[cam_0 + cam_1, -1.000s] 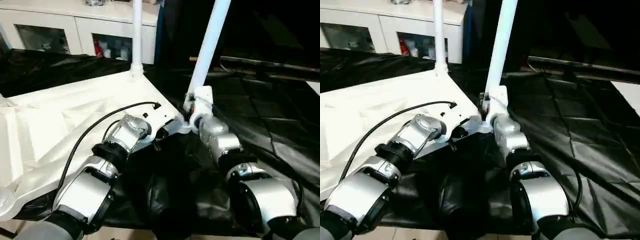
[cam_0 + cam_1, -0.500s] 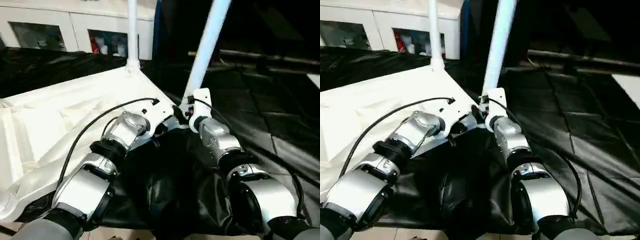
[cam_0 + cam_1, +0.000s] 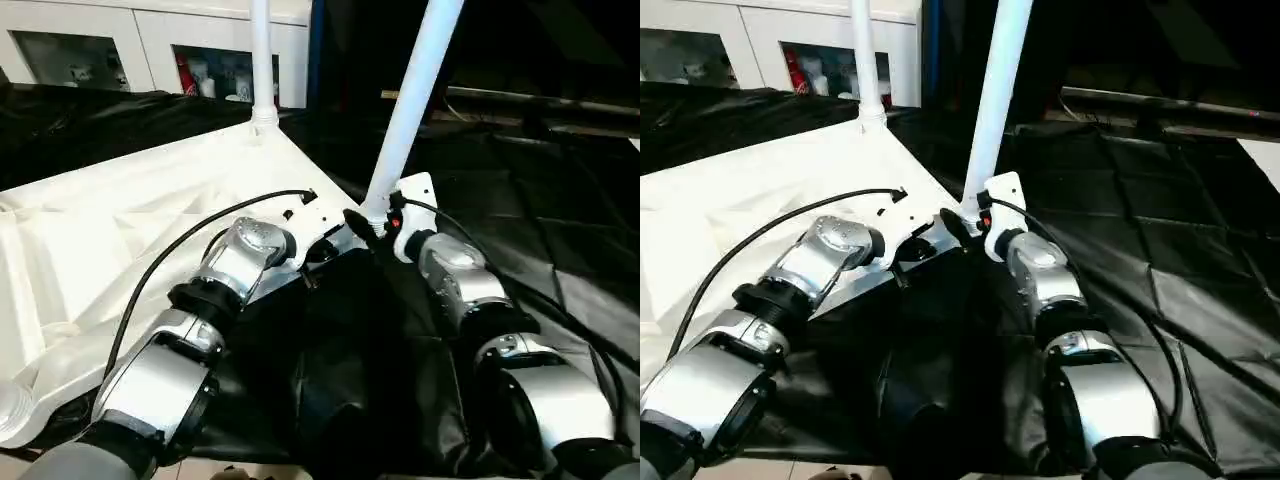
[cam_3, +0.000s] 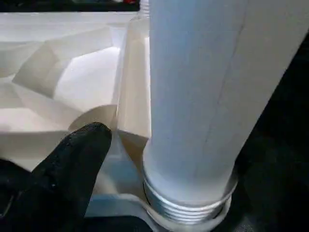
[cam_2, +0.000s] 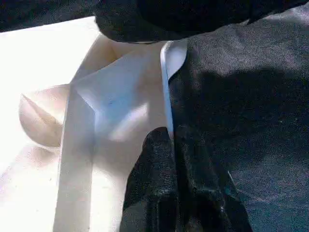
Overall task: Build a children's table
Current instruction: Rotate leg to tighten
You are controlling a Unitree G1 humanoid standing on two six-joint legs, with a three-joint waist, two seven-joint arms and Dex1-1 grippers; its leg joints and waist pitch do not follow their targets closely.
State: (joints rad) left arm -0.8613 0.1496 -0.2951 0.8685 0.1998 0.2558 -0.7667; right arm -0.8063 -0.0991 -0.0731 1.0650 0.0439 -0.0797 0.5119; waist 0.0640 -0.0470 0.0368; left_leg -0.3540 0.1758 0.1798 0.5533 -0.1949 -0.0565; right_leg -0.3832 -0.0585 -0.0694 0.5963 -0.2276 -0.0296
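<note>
The white tabletop (image 3: 120, 230) lies underside up on the left. One white leg (image 3: 261, 50) stands upright in its far corner socket. A second leg (image 3: 412, 95) leans to the right from the near right corner, and its threaded end (image 4: 186, 203) sits in that socket. My left gripper (image 3: 318, 254) is shut on the tabletop's thin rim (image 5: 166, 72), next to that corner. My right gripper (image 3: 370, 222) is at the leaning leg's base. One of its black fingers (image 4: 72, 164) shows beside the leg with a gap between them; the other is hidden behind the leg.
A black sheet (image 3: 540, 210) covers the surface under and to the right of the tabletop. White cabinets with glass doors (image 3: 110, 50) stand at the back left. A black cable (image 3: 170, 260) runs along my left forearm. Another corner socket (image 3: 10, 400) shows at the near left.
The head camera has tilted. My right gripper has opened at the leaning leg's base, and its finger now stands off the tube. The left gripper stays on the rim.
</note>
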